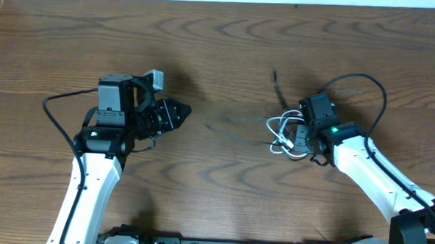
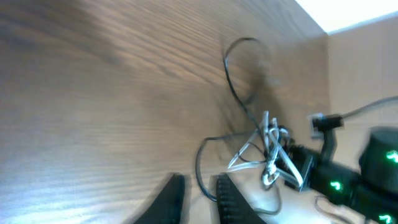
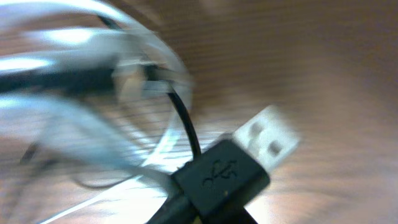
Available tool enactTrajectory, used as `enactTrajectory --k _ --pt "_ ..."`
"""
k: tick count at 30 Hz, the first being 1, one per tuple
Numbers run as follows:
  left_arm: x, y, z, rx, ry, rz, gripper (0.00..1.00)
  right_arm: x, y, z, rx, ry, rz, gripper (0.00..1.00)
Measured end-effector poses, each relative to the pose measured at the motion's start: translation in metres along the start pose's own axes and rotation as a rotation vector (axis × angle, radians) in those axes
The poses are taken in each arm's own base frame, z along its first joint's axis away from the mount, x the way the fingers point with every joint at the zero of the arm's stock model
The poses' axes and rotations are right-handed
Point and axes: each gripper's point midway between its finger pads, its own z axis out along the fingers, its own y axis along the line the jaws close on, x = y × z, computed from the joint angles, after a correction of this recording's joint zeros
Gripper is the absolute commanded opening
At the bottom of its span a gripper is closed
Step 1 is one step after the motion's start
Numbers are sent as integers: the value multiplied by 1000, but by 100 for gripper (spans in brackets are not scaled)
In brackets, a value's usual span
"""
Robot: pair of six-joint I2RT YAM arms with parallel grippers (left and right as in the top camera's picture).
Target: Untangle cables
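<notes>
The white cable [image 1: 279, 130] lies in a small coil at right of centre, tangled with the thin black cable [image 1: 278, 86], which trails up and to the left. My right gripper [image 1: 303, 137] is at the coil's right side. In the right wrist view it [image 3: 208, 214] is shut on the black cable's USB plug [image 3: 221, 177], with blurred white loops [image 3: 93, 93] behind. My left gripper [image 1: 179, 114] hovers left of the tangle, apart from it. In the left wrist view its fingers [image 2: 199, 199] are slightly apart and empty, with the tangle [image 2: 267, 152] ahead.
The thick black wire of the right arm [image 1: 373, 88] loops behind the right gripper. The left arm's wire [image 1: 52, 111] curves at the left. The table's far edge [image 1: 223, 0] meets a pale wall.
</notes>
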Motion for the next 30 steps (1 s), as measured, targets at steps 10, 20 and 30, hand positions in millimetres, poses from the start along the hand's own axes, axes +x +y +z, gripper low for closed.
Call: enactTrajectory --k 10,20,30 --pt "20 -1 9 -41 62 11 50 9 95 -28 -566 67 -171 1" --pt "62 -22 40 -18 223 85 50 16 142 -73 -944 94 -262 1" --pt "86 -15 77 -36 339 98 50 17 160 -103 -1138 89 -319 1"
